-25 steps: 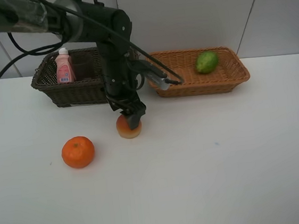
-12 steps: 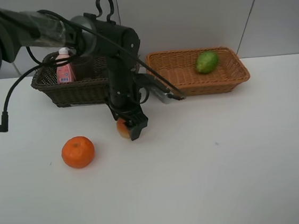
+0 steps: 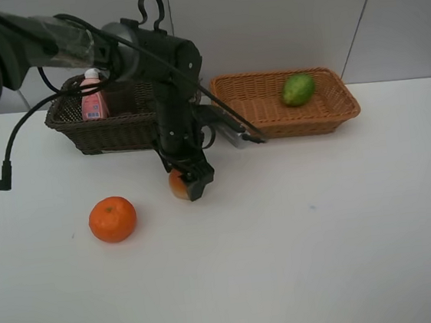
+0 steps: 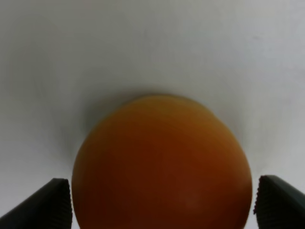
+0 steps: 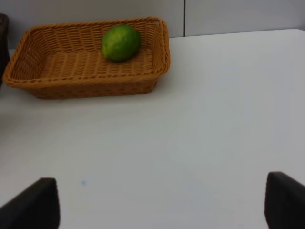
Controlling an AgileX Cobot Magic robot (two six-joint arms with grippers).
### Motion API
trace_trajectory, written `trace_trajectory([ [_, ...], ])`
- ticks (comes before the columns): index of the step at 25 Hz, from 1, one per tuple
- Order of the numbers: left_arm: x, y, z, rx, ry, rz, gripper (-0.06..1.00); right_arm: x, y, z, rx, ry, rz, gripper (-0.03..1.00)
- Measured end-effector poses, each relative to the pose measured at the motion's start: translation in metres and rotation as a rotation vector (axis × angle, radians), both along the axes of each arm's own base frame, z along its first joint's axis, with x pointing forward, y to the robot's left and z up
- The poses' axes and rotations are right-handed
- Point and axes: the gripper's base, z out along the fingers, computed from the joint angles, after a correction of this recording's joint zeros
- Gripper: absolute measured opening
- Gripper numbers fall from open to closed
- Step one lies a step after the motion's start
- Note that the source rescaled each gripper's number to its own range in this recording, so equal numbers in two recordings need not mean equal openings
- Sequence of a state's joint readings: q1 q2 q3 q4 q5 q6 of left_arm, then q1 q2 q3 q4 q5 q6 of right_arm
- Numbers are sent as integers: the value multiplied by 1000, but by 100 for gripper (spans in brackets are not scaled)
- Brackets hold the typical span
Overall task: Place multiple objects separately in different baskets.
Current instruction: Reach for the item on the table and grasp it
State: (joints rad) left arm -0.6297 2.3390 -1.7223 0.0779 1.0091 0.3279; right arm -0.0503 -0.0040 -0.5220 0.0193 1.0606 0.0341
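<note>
Left end effector (image 3: 190, 181) released astride the red-orange fruit (image 4: 161, 164)

I see its jaws spread wide, one on either side of the fruit on the white counter (image 3: 323, 235). The orange (image 3: 113, 219) lies at the fruit's 8 o'clock. The dark basket (image 3: 97, 134) with the pink bottle (image 3: 92, 97) is at 11, and the tan basket (image 3: 273, 124) with the green fruit (image 3: 298, 89) at 2. My right end effector (image 5: 159, 202) hangs released.

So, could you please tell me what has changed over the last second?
The left end effector came down around the peach-like fruit, jaws open either side, not yet gripping it. The orange, the green fruit in the tan basket and the pink bottle in the dark basket stayed put.
</note>
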Motion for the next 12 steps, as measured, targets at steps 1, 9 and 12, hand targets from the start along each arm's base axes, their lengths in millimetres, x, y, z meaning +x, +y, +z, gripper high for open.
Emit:
trace_trajectory([
  [1,0,0,0,-1,-2,0,99,0,0,0,0,0,0,100],
  [9,0,0,-1,-3,-3,0,99,0,0,0,1,0,1,100],
  [12,1,-1,-1,-9,-11,-1,99,0,0,0,1,0,1,100],
])
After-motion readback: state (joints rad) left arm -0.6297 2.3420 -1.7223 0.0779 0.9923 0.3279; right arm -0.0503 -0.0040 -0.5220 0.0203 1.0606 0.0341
